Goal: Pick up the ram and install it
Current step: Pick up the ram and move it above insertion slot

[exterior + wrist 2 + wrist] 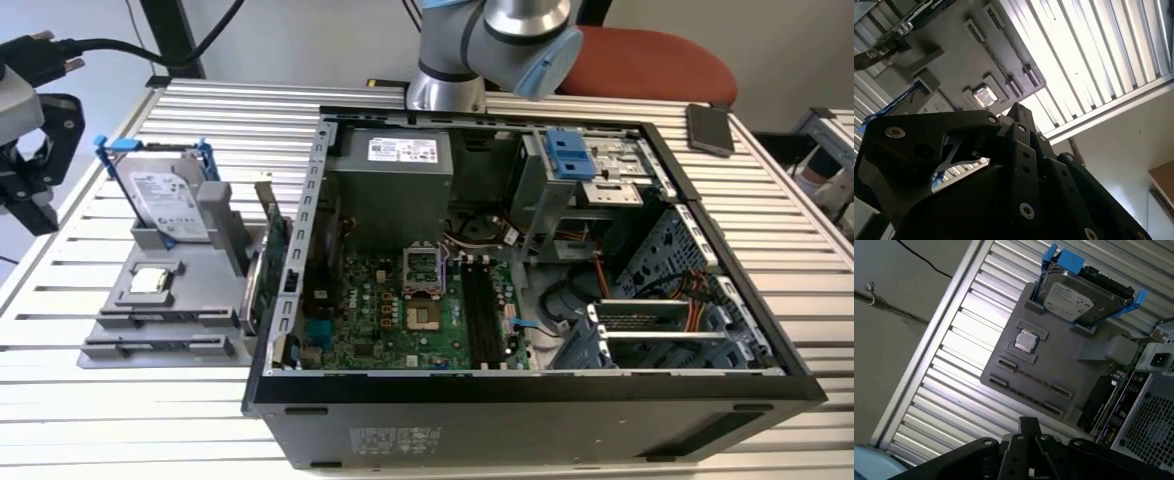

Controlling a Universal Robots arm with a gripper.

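As far as I can judge, I am carrying nothing: my jaws look closed on themselves in both wrist views, with no green stick between them. Where the ram is, I cannot say for sure. The gray holder (pixel 187 300) on the bench (pixel 134 420) has two long grooves (pixel 1029 377) at its front. Both look filled to me in the exterior view and in the first wrist view. The memory slots (pixel 483 310) on the motherboard (pixel 387 310), inside the open computer case (pixel 534 420), are dark, and I cannot tell if a stick is seated in one of them. So the ram seems to be waiting in the holder, and the installing is still to be done.

The holder carries the hard drive (pixel 167 200) with blue rails, standing upright, and a small processor chip (pixel 150 281) in its pocket. A green expansion card (pixel 274 260) stands on edge between the holder and the case. None of these belongs to my task.

About my pose: my arm (pixel 514 35) rises from its base (pixel 447 90) behind the case and reaches toward the exterior view's left. It holds the jaws out beyond the holder, well apart from the case, pointing down toward the bench. They touch nothing.
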